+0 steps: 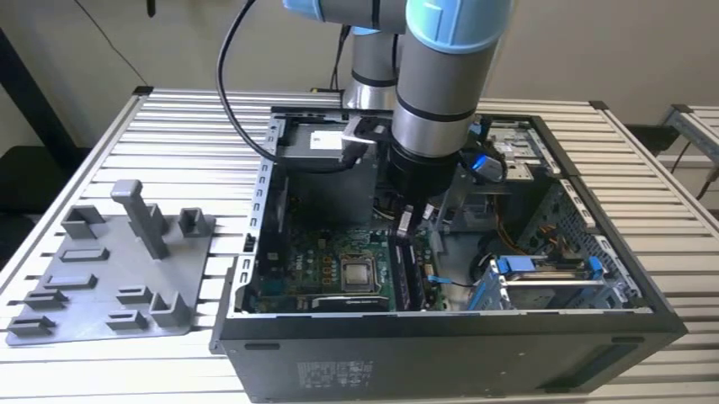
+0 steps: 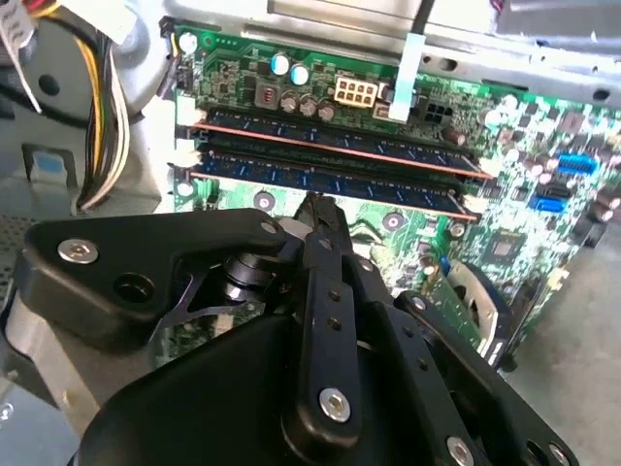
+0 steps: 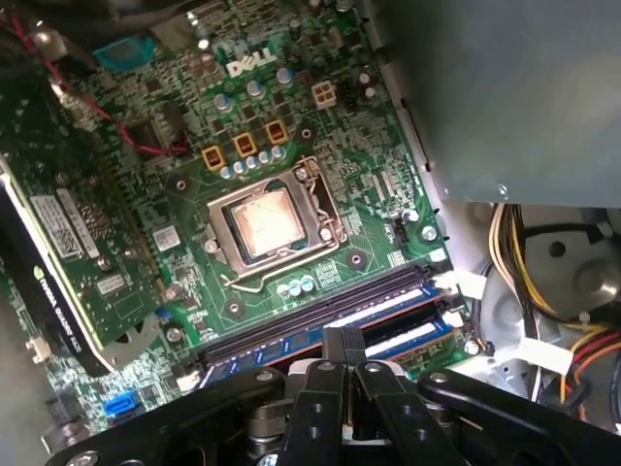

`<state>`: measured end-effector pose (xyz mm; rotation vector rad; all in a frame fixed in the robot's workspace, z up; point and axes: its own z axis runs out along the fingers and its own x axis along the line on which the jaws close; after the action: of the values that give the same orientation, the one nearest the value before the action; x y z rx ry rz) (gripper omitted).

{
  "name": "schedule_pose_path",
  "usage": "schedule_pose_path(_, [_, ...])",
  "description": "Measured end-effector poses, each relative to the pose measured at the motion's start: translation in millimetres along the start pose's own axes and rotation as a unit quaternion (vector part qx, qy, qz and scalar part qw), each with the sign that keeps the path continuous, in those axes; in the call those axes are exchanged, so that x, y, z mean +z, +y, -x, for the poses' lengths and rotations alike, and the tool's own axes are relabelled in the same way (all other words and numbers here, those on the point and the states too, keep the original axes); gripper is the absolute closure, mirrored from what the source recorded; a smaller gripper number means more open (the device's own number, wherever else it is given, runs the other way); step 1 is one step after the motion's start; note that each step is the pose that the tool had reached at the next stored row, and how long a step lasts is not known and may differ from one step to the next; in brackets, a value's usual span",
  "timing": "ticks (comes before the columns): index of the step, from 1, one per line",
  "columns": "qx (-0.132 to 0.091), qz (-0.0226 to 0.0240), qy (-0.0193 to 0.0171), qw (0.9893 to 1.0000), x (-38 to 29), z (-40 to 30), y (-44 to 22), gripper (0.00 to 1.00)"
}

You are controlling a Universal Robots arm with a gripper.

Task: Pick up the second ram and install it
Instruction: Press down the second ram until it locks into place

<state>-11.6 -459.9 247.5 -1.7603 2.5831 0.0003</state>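
Seating second ram [image 2: 320,183] beside first in motherboard [image 3: 291,126] slots; fingers [image 2: 325,228] clenched, tips pressing its top edge; straight, even pressure advised.

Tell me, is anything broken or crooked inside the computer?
Nothing stands out. In the second wrist view two memory sticks sit straight, side by side in their slots on the green board. The gripper hangs just above the nearer one. Nothing looks cracked, loose or spilled.
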Motion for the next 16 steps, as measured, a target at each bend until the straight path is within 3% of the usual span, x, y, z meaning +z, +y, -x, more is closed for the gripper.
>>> schedule_pose_path(4, [-0.026, -0.0003, -0.0005, 0.9997, 0.2, 0.0, 0.1, 0.89])
schedule_pose_path(8, [-0.057, -0.0005, -0.0008, 0.9984, 0.7, -0.1, 0.1, 0.89])
schedule_pose_path(12, [-0.093, -0.0003, -0.0014, 0.9957, 1.7, -0.1, 0.2, 0.89])
schedule_pose_path(16, [-0.13, -0.0008, -0.0021, 0.9916, 3.2, -0.1, 0.1, 0.89])
